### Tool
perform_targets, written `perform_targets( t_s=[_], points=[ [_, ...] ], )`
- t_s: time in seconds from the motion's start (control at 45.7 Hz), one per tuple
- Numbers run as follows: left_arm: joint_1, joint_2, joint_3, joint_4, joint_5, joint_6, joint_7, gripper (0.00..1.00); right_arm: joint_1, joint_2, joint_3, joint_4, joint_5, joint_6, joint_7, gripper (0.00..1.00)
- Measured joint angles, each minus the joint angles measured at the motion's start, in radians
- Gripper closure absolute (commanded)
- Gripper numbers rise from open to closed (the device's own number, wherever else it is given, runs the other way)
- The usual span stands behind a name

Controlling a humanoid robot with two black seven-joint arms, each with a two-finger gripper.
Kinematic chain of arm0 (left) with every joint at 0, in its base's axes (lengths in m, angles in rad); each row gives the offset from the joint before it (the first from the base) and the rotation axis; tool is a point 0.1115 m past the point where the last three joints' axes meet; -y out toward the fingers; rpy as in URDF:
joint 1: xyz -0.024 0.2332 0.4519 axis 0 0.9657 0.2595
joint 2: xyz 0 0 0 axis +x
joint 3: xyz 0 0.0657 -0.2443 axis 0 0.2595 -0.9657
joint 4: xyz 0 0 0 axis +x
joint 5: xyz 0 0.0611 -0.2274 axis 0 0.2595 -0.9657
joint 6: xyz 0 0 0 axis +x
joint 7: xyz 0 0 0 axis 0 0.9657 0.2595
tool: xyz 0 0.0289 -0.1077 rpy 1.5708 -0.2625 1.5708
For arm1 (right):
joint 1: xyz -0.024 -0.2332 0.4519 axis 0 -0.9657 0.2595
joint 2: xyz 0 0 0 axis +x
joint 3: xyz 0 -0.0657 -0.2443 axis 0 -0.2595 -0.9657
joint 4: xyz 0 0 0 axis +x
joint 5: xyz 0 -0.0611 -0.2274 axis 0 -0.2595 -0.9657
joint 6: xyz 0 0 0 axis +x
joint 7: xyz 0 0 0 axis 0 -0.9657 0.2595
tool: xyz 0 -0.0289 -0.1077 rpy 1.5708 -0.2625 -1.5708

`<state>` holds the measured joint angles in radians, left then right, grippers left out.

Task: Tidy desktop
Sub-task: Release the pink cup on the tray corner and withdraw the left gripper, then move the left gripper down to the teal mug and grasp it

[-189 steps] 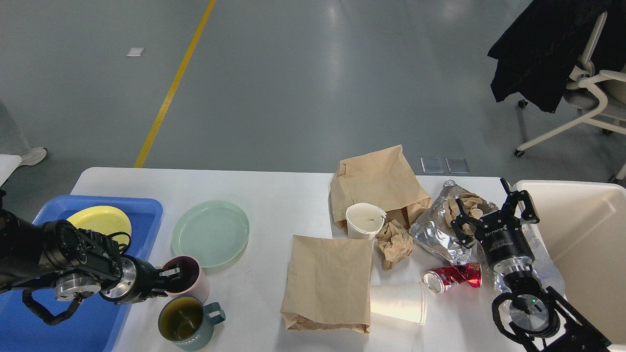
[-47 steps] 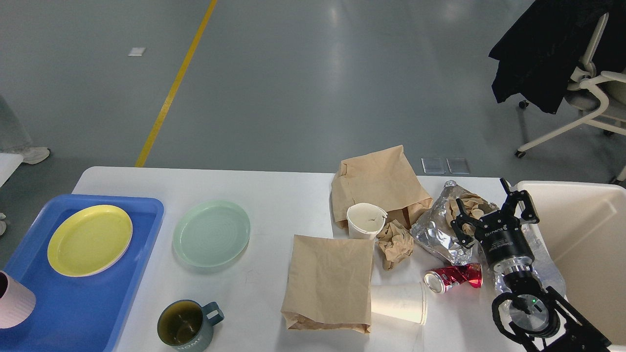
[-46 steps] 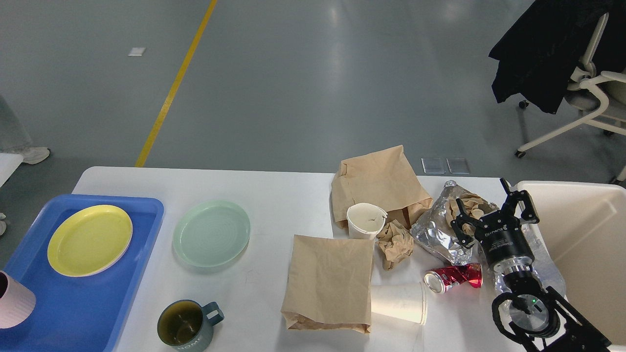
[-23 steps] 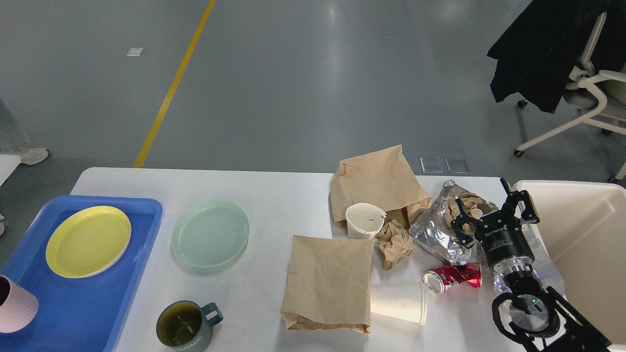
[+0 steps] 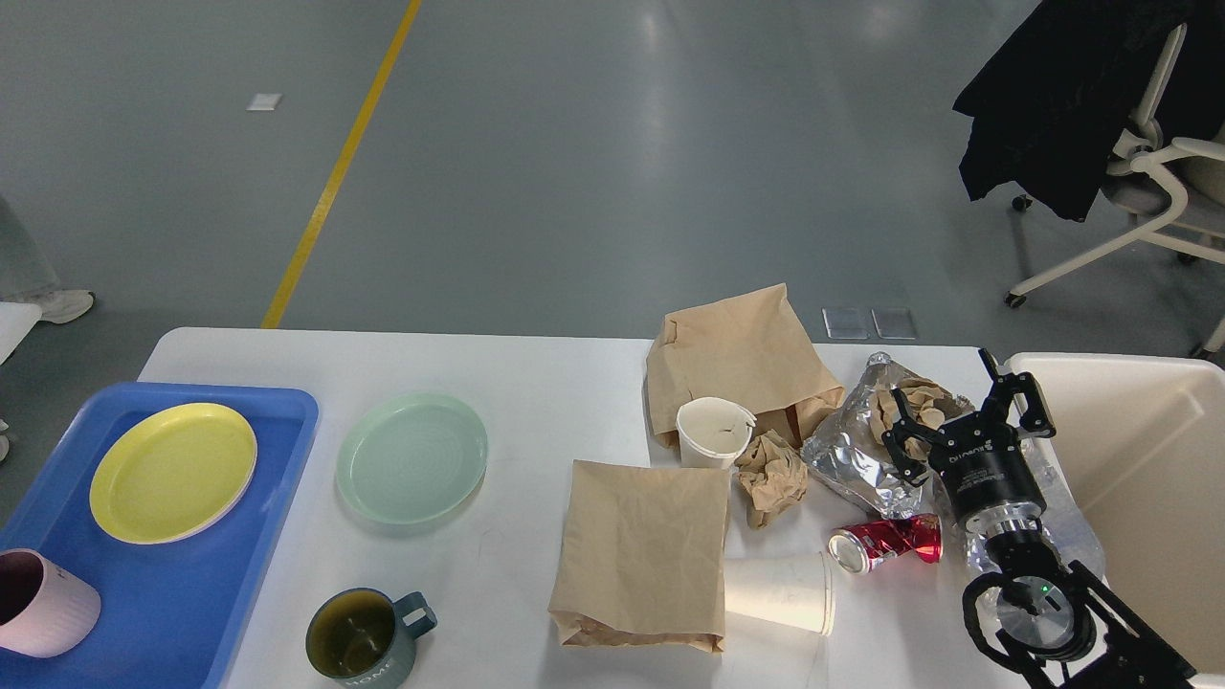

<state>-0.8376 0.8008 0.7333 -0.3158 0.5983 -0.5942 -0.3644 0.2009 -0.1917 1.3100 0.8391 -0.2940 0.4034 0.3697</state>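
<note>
The white desktop (image 5: 536,383) carries dishes on the left and litter on the right. A blue tray (image 5: 163,593) at the left edge holds a yellow plate (image 5: 172,471) and a pink cup (image 5: 43,603) lying tilted at its near left. A pale green plate (image 5: 412,457) and a dark teal mug (image 5: 364,636) stand on the table beside the tray. My right gripper (image 5: 962,411) is open and empty, raised over a silver foil bag (image 5: 857,459). My left arm is out of view.
Two brown paper bags (image 5: 641,550) (image 5: 742,354), two white paper cups (image 5: 713,431) (image 5: 780,591), a crumpled paper wad (image 5: 770,474) and a crushed red can (image 5: 885,541) crowd the right half. A cream bin (image 5: 1139,459) stands at the right edge. An office chair (image 5: 1139,191) is behind.
My left arm, which gripped the pink cup beside the mug, has left the view. The pink cup now lies in the blue tray and has shifted slightly right. The right arm is still.
</note>
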Motion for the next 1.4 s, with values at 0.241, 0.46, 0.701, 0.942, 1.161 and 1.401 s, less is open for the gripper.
perform_targets(
  t_s=[0.241,0.46,0.701,0.942,1.161,1.401],
  points=[
    [-0.004,0.034,0.019,-0.047,-0.171,-0.021,-0.001,0.04,0.0,0.0,0.0,0.0,0.0,0.0,0.0,0.0],
    [-0.05,0.094,0.045,-0.158,-0.185,-0.041,0.003,0.04,0.0,0.0,0.0,0.0,0.0,0.0,0.0,0.0],
    [-0.197,0.107,0.226,-0.202,-0.191,-0.066,0.035,0.04,0.0,0.0,0.0,0.0,0.0,0.0,0.0,0.0],
    [-0.659,0.121,0.636,-0.438,-0.295,-0.153,0.042,0.04,0.0,0.0,0.0,0.0,0.0,0.0,0.0,0.0],
    [-1.044,-0.033,0.973,-0.676,-0.389,-0.204,0.052,0.04,0.0,0.0,0.0,0.0,0.0,0.0,0.0,0.0],
    [-1.371,-0.304,1.067,-0.949,-0.491,-0.203,0.132,0.04,0.0,0.0,0.0,0.0,0.001,0.0,0.0,0.0]
  ],
)
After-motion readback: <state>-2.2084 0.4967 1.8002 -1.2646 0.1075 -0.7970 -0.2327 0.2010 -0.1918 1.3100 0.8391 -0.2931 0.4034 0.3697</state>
